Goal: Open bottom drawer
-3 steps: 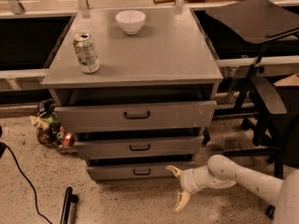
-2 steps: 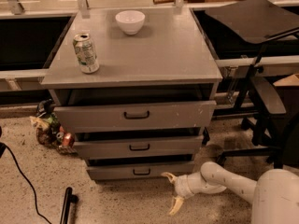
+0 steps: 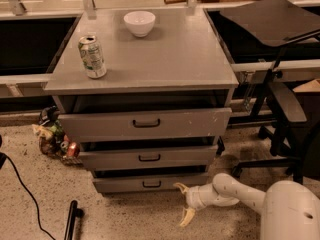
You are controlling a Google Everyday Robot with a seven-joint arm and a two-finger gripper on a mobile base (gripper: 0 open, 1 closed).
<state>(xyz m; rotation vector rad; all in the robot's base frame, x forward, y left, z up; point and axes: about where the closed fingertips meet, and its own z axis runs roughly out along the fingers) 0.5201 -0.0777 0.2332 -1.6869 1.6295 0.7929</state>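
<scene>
1. My hand (image 3: pixel 183 202) is hovering low over the speckled floor (image 3: pixel 130 219), its two pale fingers spread wide, pinching nothing.
2. The bottom drawer (image 3: pixel 120 184), lowest of three grey fronts, is sitting just left of my hand, not touching it.
3. A can (image 3: pixel 92 57) and a white bowl (image 3: pixel 139 23) are standing on the worktop (image 3: pixel 170 59).

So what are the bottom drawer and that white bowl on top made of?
The bottom drawer looks like grey painted metal or laminate, matte, with a black loop handle. The bowl looks like glazed ceramic, possibly plastic: smooth, white, slightly shiny. The gripper, open, low and right of that drawer, has cream, plastic-looking fingers.
</scene>
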